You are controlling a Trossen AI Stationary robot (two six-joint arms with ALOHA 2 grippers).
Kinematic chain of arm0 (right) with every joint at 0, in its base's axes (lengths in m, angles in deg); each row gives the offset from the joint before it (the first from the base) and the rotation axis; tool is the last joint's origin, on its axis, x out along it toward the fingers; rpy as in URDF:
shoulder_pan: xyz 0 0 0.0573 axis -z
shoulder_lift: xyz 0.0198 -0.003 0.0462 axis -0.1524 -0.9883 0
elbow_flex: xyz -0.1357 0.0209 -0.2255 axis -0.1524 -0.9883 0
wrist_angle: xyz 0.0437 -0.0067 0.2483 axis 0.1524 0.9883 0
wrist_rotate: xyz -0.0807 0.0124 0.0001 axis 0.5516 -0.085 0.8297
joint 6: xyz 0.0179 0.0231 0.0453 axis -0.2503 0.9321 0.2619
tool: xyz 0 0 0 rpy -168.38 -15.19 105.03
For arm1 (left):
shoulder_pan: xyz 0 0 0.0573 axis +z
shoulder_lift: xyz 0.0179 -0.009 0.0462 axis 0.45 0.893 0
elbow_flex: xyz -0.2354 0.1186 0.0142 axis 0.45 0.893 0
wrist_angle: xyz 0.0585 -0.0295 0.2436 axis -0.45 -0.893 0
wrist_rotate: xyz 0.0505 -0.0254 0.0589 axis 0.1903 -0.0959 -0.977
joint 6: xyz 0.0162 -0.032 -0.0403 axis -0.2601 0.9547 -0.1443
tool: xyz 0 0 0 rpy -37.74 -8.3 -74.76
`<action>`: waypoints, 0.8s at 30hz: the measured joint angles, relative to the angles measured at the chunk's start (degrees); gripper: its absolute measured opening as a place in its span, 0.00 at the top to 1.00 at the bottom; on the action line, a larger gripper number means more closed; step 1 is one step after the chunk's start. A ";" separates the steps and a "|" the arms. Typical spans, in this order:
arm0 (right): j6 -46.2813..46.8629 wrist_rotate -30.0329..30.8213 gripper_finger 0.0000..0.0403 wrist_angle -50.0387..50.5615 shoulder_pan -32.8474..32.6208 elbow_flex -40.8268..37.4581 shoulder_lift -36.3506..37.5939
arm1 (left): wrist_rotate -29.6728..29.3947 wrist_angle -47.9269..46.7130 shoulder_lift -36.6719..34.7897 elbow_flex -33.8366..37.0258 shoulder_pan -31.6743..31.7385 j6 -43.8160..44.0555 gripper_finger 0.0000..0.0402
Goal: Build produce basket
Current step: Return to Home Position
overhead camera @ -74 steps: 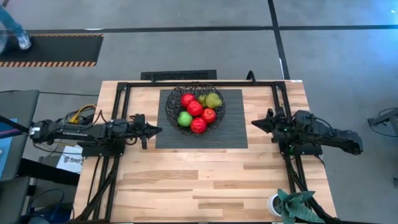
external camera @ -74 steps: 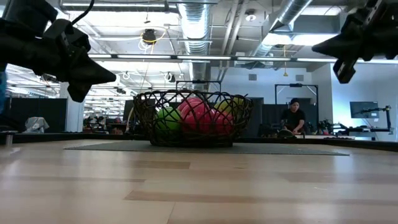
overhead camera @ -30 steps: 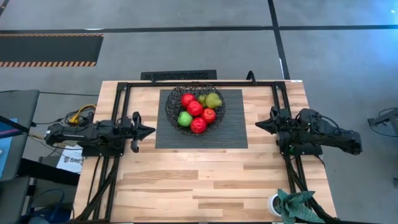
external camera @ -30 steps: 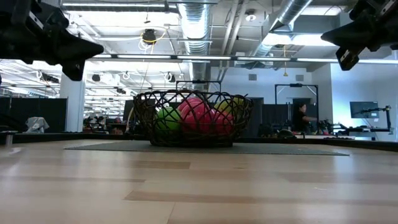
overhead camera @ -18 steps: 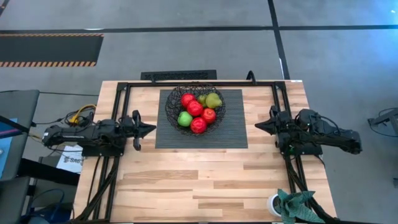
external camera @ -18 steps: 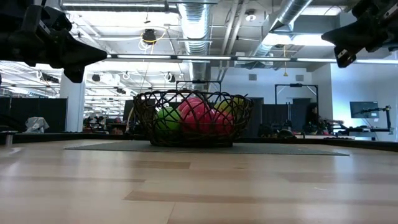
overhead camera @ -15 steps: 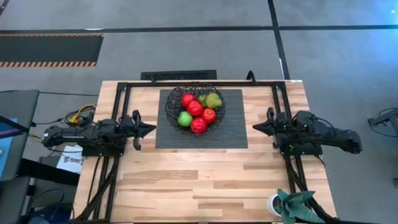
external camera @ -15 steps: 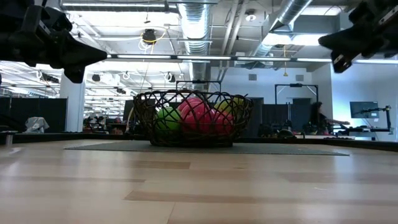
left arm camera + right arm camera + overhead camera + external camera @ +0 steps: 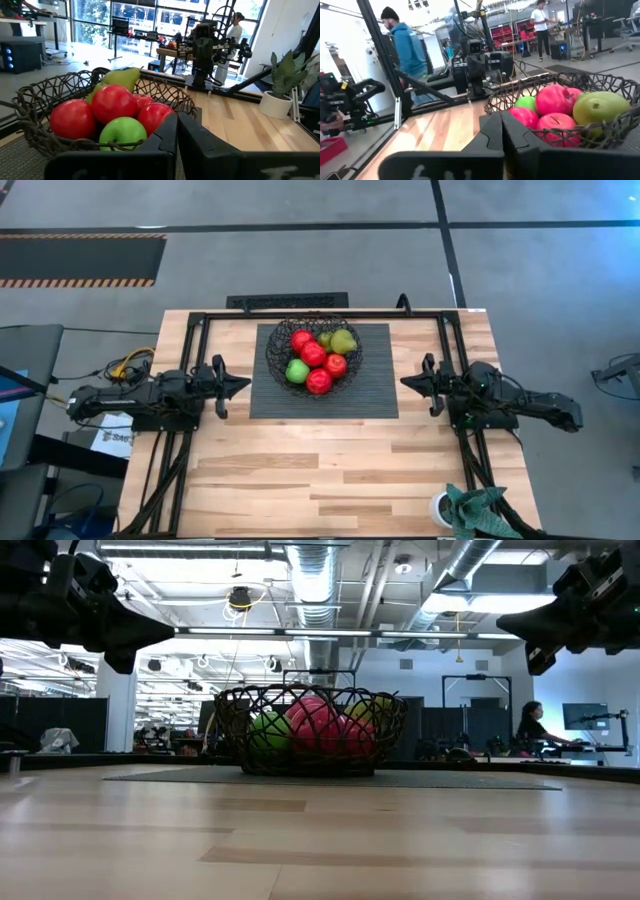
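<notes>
1. Round black wire basket (image 9: pixel 273 358), holding the small red and green fruits (image 9: pixel 314 355), sits mid-surface, between both arms.
2. Left gripper (image 9: pixel 243 384) and right gripper (image 9: pixel 406 383), pinched closed and empty, point inward at it; home likely lies outward.

Pale wooden table (image 9: pixel 330 465), dark ribbed mat (image 9: pixel 378 395) flat on it, white plant pot (image 9: pixel 440 507) at one corner

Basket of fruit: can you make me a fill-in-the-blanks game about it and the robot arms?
1. The round black wire basket sits on a flat, dark, ribbed ___.
2. Seen from above, the basket holds ___ shiny red fruits.
3. The left pincer and the right pincer wait on either side of the basket, both ___ and holding nothing.

Missing words: mat, four, shut.
</notes>
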 joint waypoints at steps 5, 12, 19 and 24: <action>0.98 1.35 0.99 2.68 0.75 0.00 -0.01 | 1.31 -0.19 0.00 -0.02 1.31 0.06 1.00; 8.51 3.72 0.94 4.15 2.14 0.07 -0.01 | 1.41 -0.21 0.00 -0.02 1.74 -1.35 1.00; 8.83 3.85 0.90 3.64 2.11 -0.04 -0.01 | 1.40 -0.24 0.00 -0.02 1.74 -1.95 1.00; 8.83 3.87 0.90 3.60 2.11 -0.04 -0.01 | 1.38 -0.23 0.00 -0.02 1.73 -1.95 1.00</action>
